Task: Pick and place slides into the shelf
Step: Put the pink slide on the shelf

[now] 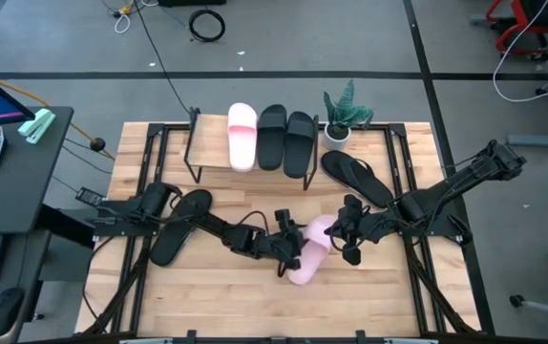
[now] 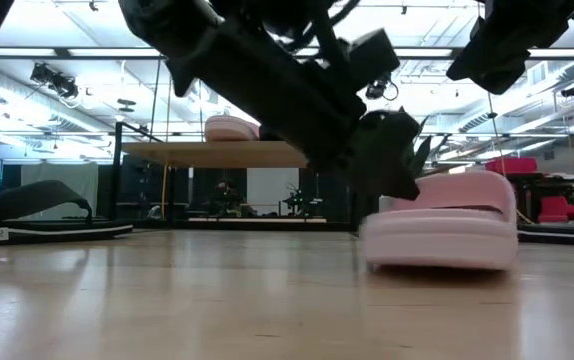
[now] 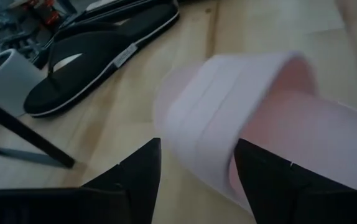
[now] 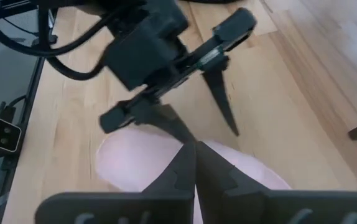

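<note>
The left gripper (image 1: 290, 250) has its jaws apart, straddling the strap of a pink slide (image 1: 312, 256) that lies mid-worktop. The right gripper (image 1: 348, 232), jaws together and empty, hovers just beside that slide. On the shelf (image 1: 215, 153) sit one pink slide (image 1: 242, 136) and two black slides (image 1: 286, 139). Two flip-flops (image 1: 357, 177) are left on the worktop (image 1: 217, 296), so about half remains, I judge.

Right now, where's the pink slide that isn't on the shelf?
In the high view, the pink slide lies centre-front on the table, between the left gripper and right gripper.
</note>
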